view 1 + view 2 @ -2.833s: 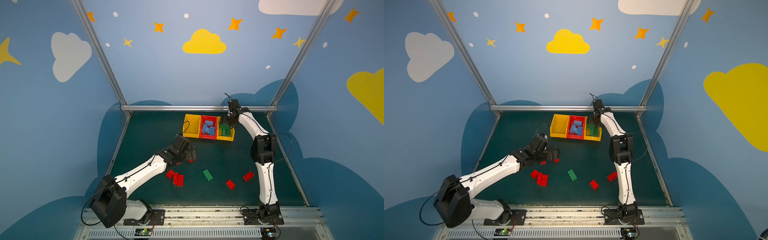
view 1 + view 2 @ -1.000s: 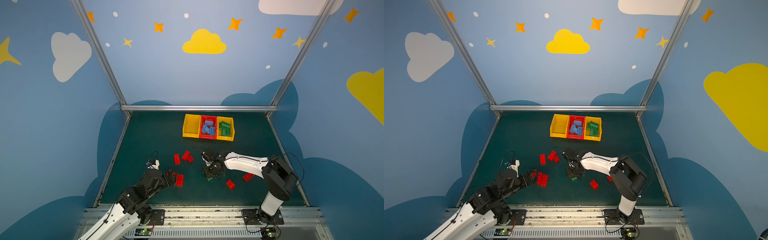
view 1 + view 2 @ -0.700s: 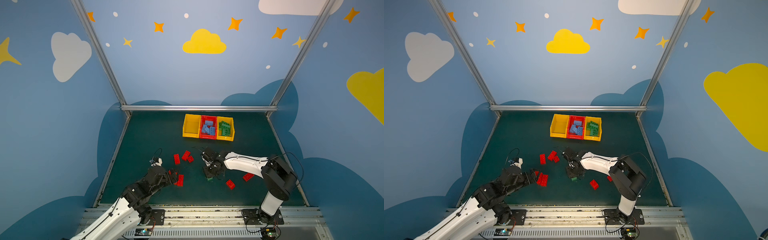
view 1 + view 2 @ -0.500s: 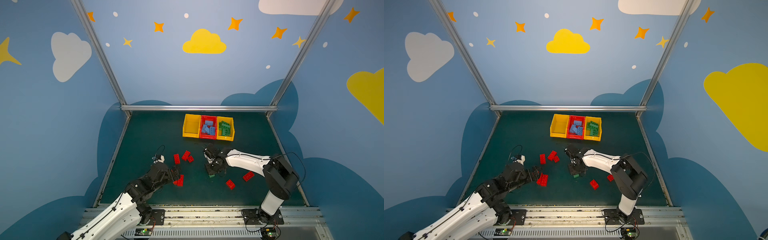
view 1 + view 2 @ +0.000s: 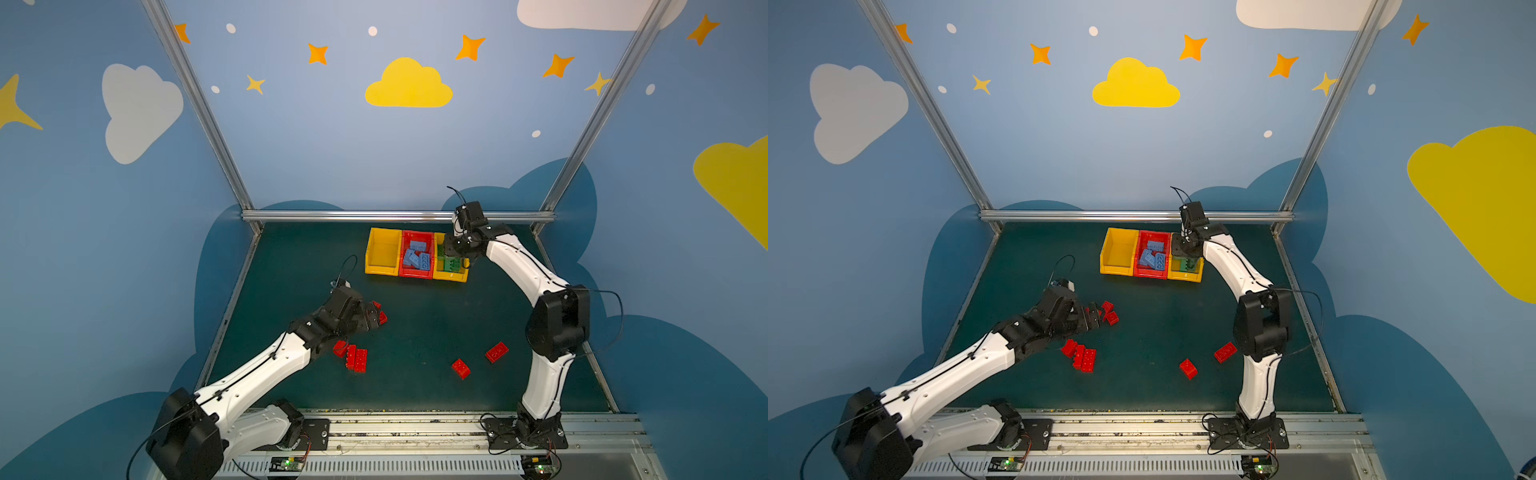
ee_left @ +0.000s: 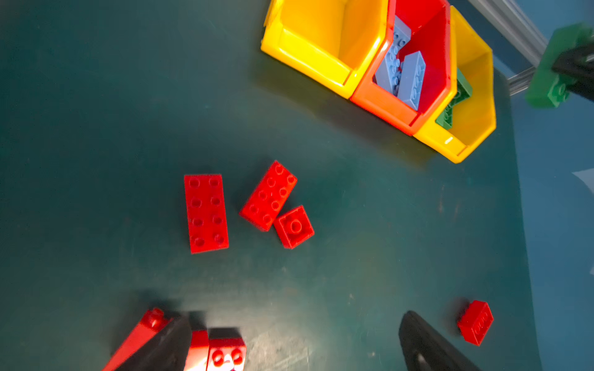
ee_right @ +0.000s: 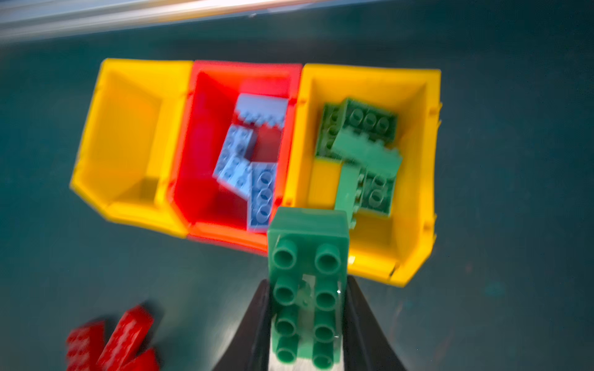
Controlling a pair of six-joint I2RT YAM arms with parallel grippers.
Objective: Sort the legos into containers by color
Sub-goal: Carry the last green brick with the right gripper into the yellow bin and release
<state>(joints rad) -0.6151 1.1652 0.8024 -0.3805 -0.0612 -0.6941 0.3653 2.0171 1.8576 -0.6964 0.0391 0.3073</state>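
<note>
Reads bright and even from above in both top views, short soft shadows beside the red legos (image 5: 356, 359) on the green mat (image 5: 415, 324). Smears with motion blur in the right wrist view, containers (image 7: 128, 128) soft, only the green brick (image 7: 308, 282) near sharp. Looks crisper in the left wrist view, pale glare on the mat.

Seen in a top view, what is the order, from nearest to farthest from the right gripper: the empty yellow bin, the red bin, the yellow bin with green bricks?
1. The yellow bin with green bricks: right end of the row; the right gripper, holding a green brick, hangs over it.
2. The red bin: middle of the row.
3. The empty yellow bin: left end of the row.
</note>
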